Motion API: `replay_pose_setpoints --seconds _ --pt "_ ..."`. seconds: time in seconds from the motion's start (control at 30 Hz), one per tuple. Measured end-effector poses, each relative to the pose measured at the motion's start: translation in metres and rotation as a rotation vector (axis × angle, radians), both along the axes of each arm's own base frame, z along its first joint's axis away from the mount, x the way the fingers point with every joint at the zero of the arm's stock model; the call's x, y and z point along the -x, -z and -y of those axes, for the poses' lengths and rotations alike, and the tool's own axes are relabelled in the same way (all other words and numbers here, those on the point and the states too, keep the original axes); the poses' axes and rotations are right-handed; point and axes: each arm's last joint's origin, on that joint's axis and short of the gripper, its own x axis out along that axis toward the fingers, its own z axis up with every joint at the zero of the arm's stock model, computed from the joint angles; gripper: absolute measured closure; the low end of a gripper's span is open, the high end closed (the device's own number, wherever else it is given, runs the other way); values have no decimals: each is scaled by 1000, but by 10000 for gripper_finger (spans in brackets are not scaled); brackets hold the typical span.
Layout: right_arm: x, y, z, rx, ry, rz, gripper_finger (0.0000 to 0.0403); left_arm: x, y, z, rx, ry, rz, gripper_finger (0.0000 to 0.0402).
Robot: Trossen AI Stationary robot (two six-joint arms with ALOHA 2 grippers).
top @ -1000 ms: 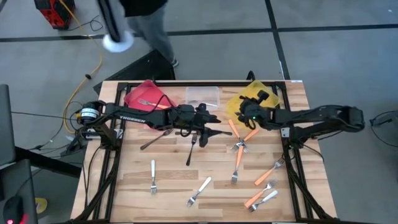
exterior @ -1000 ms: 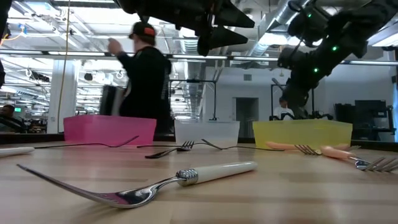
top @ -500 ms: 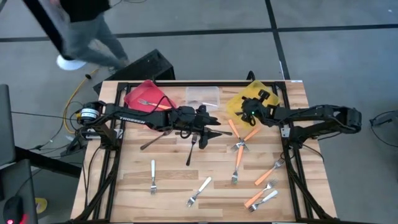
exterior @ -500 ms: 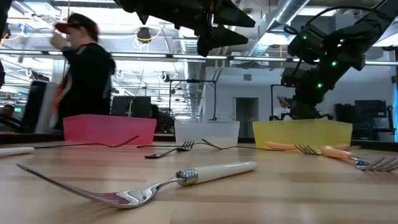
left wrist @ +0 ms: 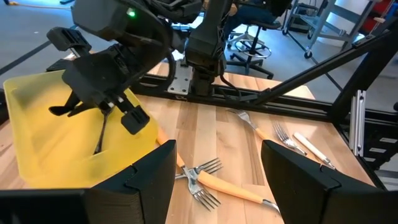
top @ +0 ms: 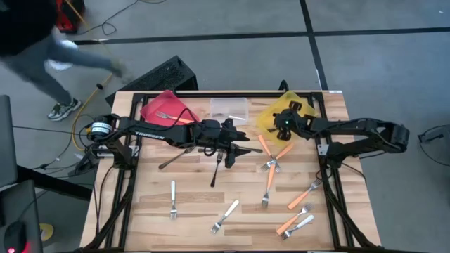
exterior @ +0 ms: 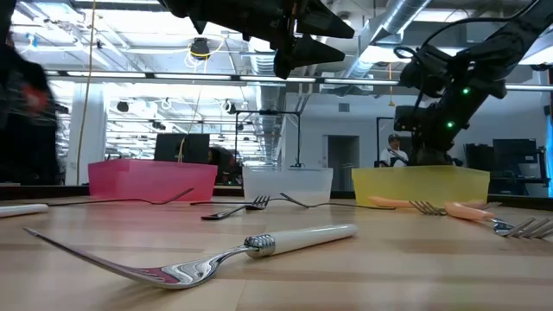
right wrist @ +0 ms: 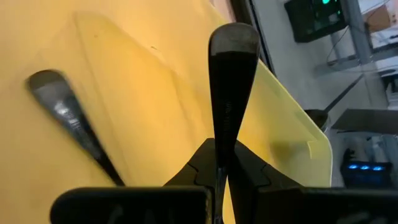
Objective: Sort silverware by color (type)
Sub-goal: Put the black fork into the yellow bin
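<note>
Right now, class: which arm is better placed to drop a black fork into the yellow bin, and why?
The right. Its gripper already holds a black fork over the yellow bin; the left gripper hangs open mid-table.

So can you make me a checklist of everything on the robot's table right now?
Surface: wooden table, bare between forks.
Job's things: orange-handled forks on the right, white-handled forks in front, dark forks mid-table.
Clutter: red bin, clear bin, yellow bin.
Grippers: right gripper over the yellow bin, shut on a dark fork; left gripper open, mid-table.
Cables: yellow cable on the floor.
Surroundings: a person walking past.
</note>
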Motion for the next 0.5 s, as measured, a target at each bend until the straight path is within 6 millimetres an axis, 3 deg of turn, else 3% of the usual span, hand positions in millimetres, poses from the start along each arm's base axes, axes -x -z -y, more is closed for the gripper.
replay_pose_setpoints --seconds 0.33,0.5 --pt "6 -1 13 -48 48 69 362 0 0 0 1 0 0 182" --pt "8 1 12 -79 47 72 327 0 0 0 1 -1 0 182"
